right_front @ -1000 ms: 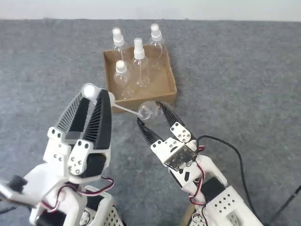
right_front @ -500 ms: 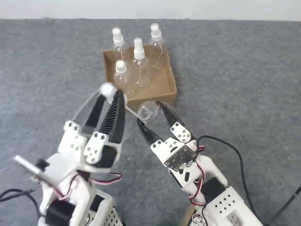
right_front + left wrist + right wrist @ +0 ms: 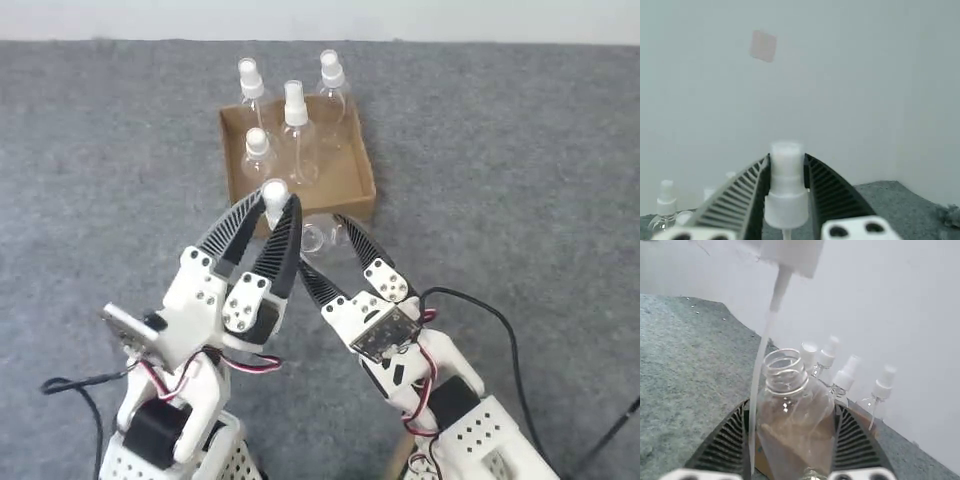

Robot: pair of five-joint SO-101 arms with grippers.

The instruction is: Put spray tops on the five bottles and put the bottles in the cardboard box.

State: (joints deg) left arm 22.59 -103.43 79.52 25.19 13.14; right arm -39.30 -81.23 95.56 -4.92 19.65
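The grey tabletop (image 3: 520, 150) carries the cardboard box (image 3: 365, 195), from which every place here is reckoned. Four capped bottles (image 3: 297, 130) are gathered at the box: two stand plainly within it and two at its far wall, so four of the five are judged done. Just outside the box's near wall, the right pincer (image 3: 320, 240) is pressed against both sides of the last, open bottle (image 3: 318, 237), which is held with its mouth tipped up toward the left pincer's side. Above that same near wall, the left pincer (image 3: 272, 205) is pinched on the last spray top (image 3: 274, 193), held cap upward between the two black fingers. The dip tube (image 3: 765, 340) hangs from the top. In the right wrist view it seems to run down beside the bottle's neck rather than into the mouth, though the overlap cannot be read with certainty. The step in hand is taken to be the capping of the fifth bottle. For the next move, the tube's tip would need to be lifted clear of the neck, centred over the mouth and lowered in, after which the top is to be seated and the bottle carried over the near wall into the box.
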